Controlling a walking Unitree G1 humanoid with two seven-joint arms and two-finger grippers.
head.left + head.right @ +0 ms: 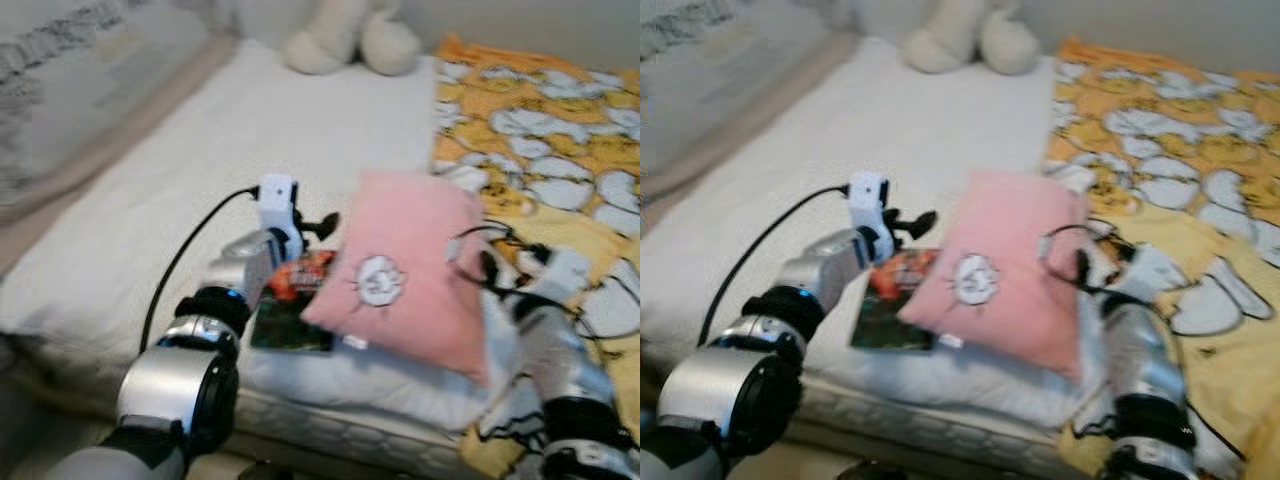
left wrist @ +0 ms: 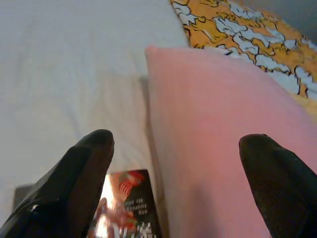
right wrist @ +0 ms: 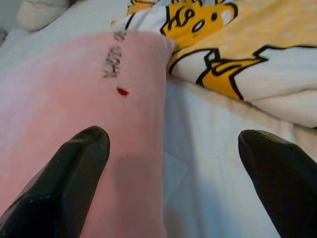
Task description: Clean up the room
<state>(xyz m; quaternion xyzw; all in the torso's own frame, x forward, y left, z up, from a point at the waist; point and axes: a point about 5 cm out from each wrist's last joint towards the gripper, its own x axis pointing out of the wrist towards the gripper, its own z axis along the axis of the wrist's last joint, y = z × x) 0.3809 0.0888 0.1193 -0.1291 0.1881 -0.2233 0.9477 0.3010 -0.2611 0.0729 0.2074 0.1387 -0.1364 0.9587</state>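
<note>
The pink pillow lies near the bed's front edge, half over a book. Both grippers — left gripper, right gripper — flank it, fingers spread, grasping nothing. Next, probably: close in and lift it.

Soft, even daylight fills both head views, bright on the white sheet with only faint shadow beneath the pink pillow toward 6 o'clock. Both are smeared by motion blur, worst toward 10 o'clock on the printed lettering. In the wrist views the black fingers are close and out of focus, and glare whitens the book cover at 7 o'clock.
</note>
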